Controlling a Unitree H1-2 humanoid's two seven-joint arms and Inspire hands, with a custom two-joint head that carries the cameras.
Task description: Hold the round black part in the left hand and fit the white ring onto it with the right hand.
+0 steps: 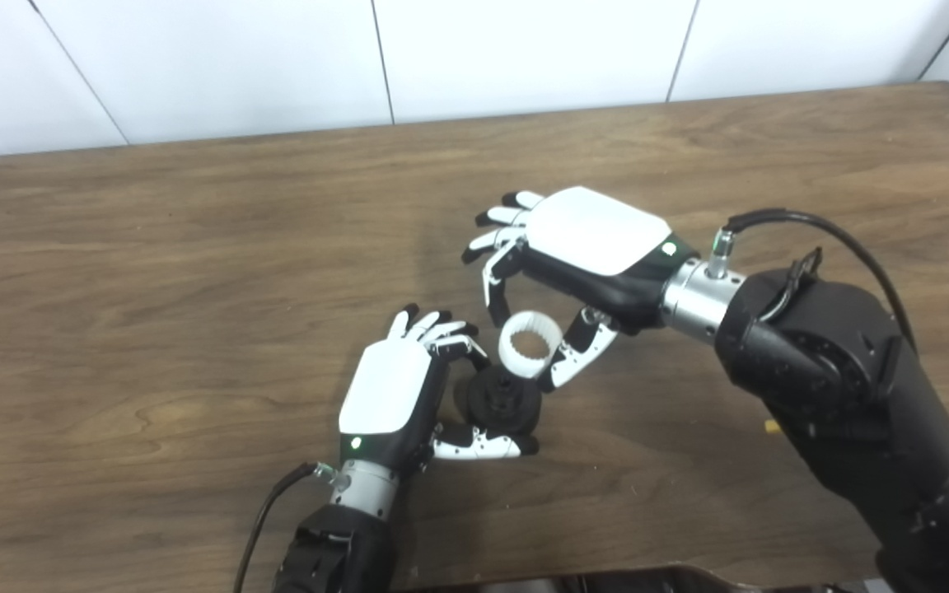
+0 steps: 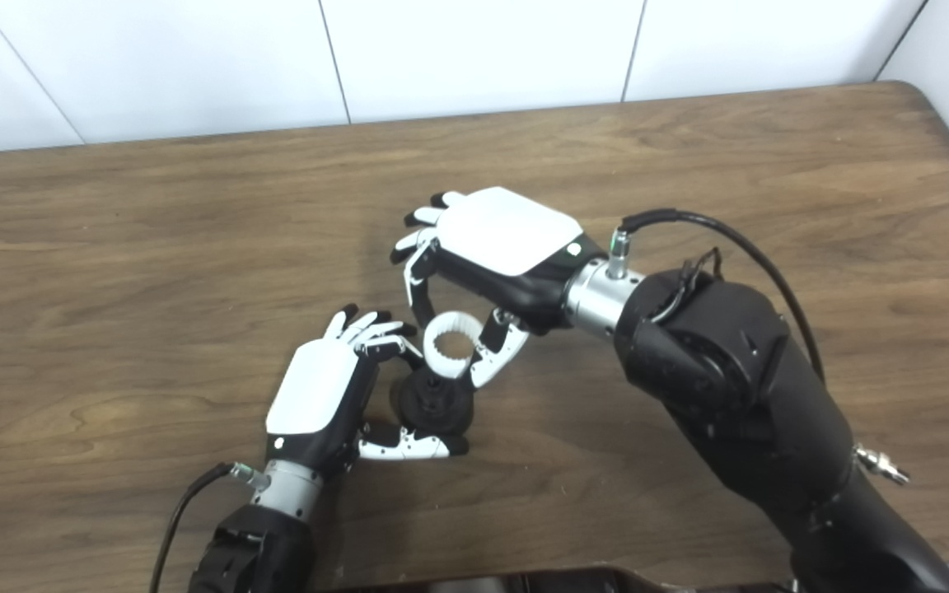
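The round black part (image 1: 504, 400) sits low over the wooden table (image 1: 153, 272), held between the fingers and thumb of my left hand (image 1: 396, 391). My right hand (image 1: 582, 247) is shut on the white ring (image 1: 530, 343), pinched between a finger and the thumb. The ring has a toothed inner edge and hangs tilted, just above and to the right of the black part, its lower rim at the part's top edge. The same shows in the right eye view: the ring (image 2: 450, 343) over the black part (image 2: 435, 403).
The table's back edge meets a white panelled wall (image 1: 524, 49). A black cable (image 1: 264, 515) trails from my left wrist. A dark object (image 1: 606, 581) lies along the bottom edge. A small yellow bit (image 1: 770, 427) lies beside my right forearm.
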